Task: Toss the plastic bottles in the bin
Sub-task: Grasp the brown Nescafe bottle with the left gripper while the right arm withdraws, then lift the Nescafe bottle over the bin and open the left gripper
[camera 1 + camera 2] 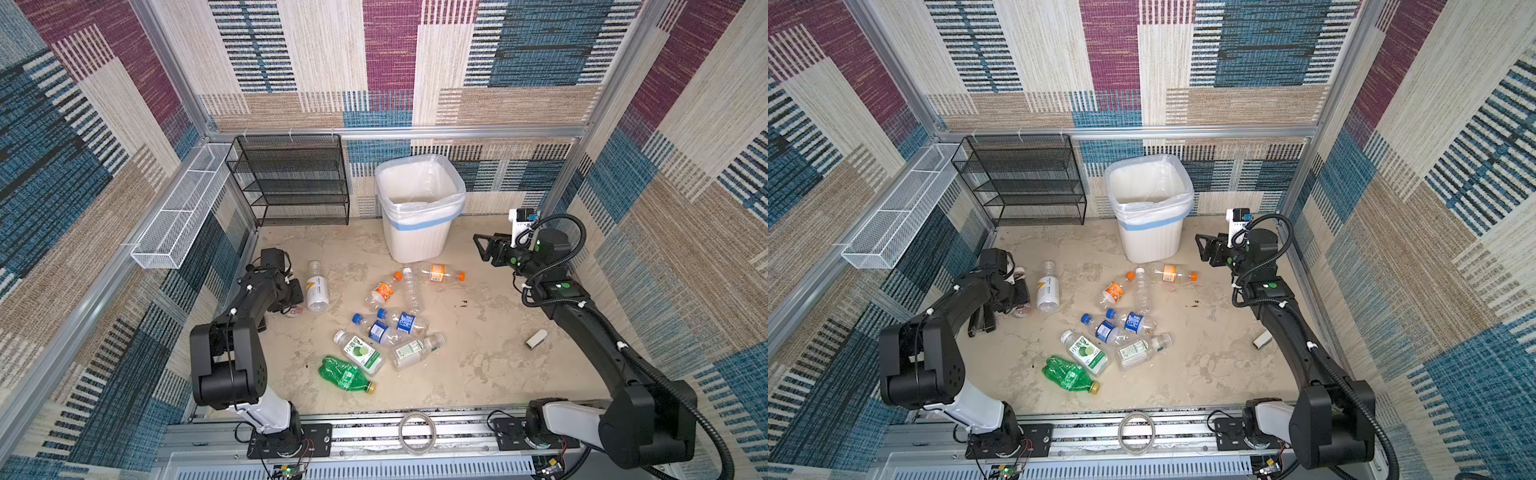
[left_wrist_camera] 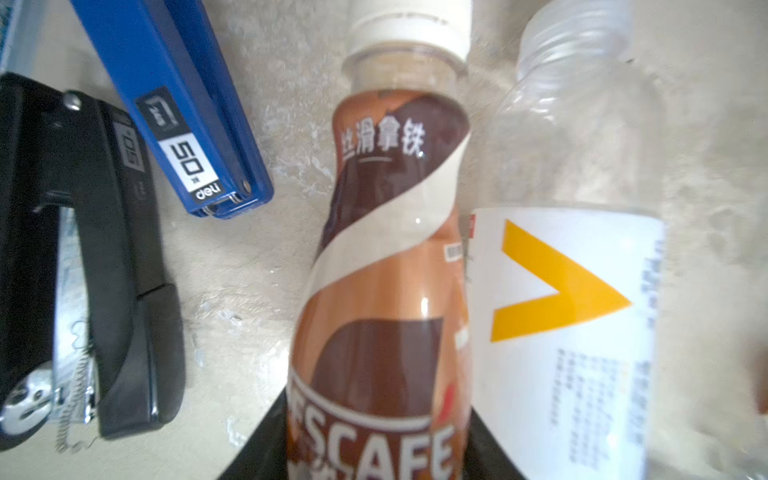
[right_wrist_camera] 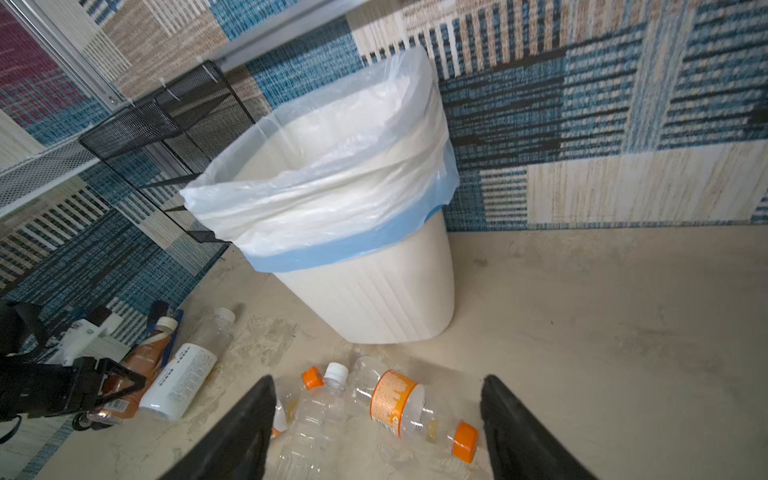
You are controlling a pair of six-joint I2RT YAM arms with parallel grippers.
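At the left edge of the table (image 1: 478, 365), a blue stapler (image 2: 178, 108) and a black one lie flat; "50" and "deli" can be read on the blue one. Beside them lies a coffee bottle (image 2: 386, 270) with a white cap, its brown label marked "ESCAFE" (the first letter is cut off by the frame) and "丝滑拿铁". The left gripper (image 2: 374, 461) is lowered to the table, the arm being folded at the elbow and reached out to the left side, and its jaws are clamped on the base end of this bottle. A white-labelled bottle (image 2: 561, 332) bearing a yellow chevron lies just beside; its small print is too blurred to be read. The other plastic bottles (image 1: 379, 331) are scattered over the middle of the table, in front of the bin (image 1: 415, 245), which stands upright at the back wall. The right gripper (image 1: 481, 248) is held raised just right of the bin and pointed toward it; its jaws stand apart, with nothing between them.
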